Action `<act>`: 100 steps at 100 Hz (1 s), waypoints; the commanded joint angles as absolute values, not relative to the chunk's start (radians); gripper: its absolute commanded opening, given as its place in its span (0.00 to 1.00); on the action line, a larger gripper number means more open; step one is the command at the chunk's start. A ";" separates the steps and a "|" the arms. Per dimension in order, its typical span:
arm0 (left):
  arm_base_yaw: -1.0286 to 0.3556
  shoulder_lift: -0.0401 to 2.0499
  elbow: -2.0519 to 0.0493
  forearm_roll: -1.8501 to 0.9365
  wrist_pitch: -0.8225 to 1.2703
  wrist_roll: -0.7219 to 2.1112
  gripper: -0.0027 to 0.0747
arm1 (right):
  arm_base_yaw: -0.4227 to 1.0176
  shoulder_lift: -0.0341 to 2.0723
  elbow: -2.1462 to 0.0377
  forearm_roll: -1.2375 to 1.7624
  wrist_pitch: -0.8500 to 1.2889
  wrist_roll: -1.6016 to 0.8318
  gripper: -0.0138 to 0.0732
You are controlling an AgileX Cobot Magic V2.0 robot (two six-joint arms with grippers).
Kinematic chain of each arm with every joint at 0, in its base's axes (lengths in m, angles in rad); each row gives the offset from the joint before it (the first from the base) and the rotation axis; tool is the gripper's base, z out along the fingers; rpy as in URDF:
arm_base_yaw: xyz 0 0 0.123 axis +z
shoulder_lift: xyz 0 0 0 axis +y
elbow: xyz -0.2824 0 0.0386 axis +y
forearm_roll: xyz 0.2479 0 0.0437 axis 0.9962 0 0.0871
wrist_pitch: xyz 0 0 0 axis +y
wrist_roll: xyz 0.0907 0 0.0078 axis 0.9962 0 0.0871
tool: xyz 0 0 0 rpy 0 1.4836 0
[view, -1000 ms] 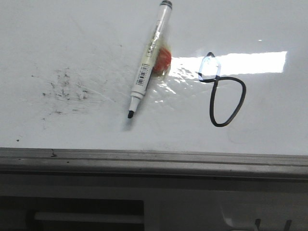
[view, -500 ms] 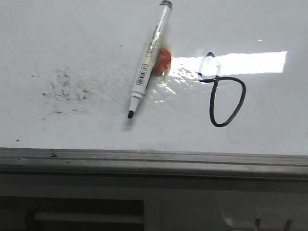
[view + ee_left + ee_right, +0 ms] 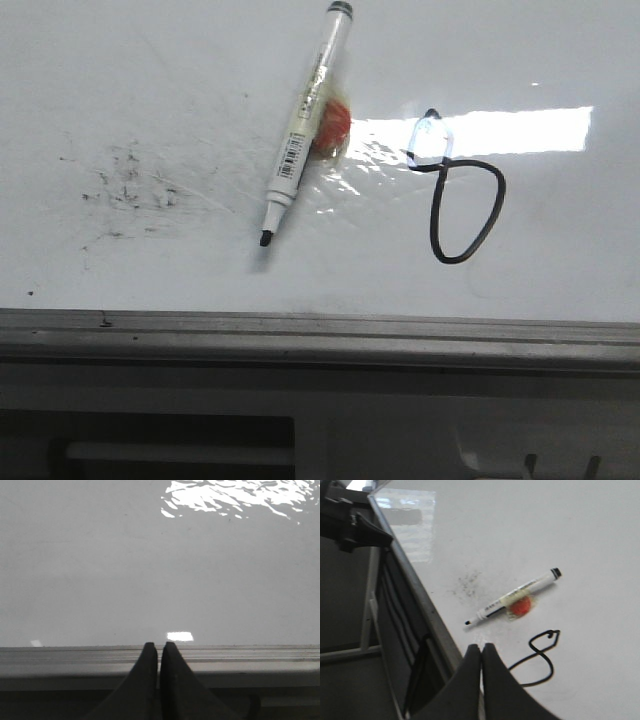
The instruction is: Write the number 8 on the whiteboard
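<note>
**Figure drawn, marker lying loose on board**

Ink is showing as a finished 8 at centre right of the front frame, its small upper loop sitting in the bright glare and its larger lower loop hanging below. The whiteboard is filling most of that frame, with the grey ledge running along its lower edge. A marker is lying uncapped at upper centre, tip pointing down-left, resting over an orange blob. Black specks are scattering at centre left.

The left gripper is hanging over the ledge with jaws pressed together, holding nothing. The right gripper is likewise closed and empty, hovering near the board edge just beside the 8.

Judging from this, the writing looks done. The main risk is the right arm sweeping across wet ink and smearing the lower loop, or nudging the marker so its bare tip drags a stray line.
</note>
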State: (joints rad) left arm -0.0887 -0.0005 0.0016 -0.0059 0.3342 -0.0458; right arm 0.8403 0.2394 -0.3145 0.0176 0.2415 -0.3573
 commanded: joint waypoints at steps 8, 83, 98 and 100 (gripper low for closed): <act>-0.087 -0.030 0.033 -0.017 0.286 -0.053 0.01 | 0.626 0.248 -0.238 0.006 -0.050 -0.357 0.09; -0.087 -0.030 0.033 -0.017 0.285 -0.053 0.01 | 0.199 0.244 0.024 0.000 -0.072 -0.155 0.09; -0.087 -0.030 0.033 -0.017 0.285 -0.053 0.01 | 0.162 0.227 0.024 -0.008 -0.025 -0.155 0.09; -0.087 -0.030 0.033 -0.017 0.285 -0.053 0.01 | 0.155 0.216 0.024 -0.012 -0.014 -0.155 0.09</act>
State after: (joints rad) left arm -0.0887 -0.0005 0.0016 -0.0076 0.3342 -0.0458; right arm 0.1801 0.2303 0.0115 0.0068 0.0210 -0.1589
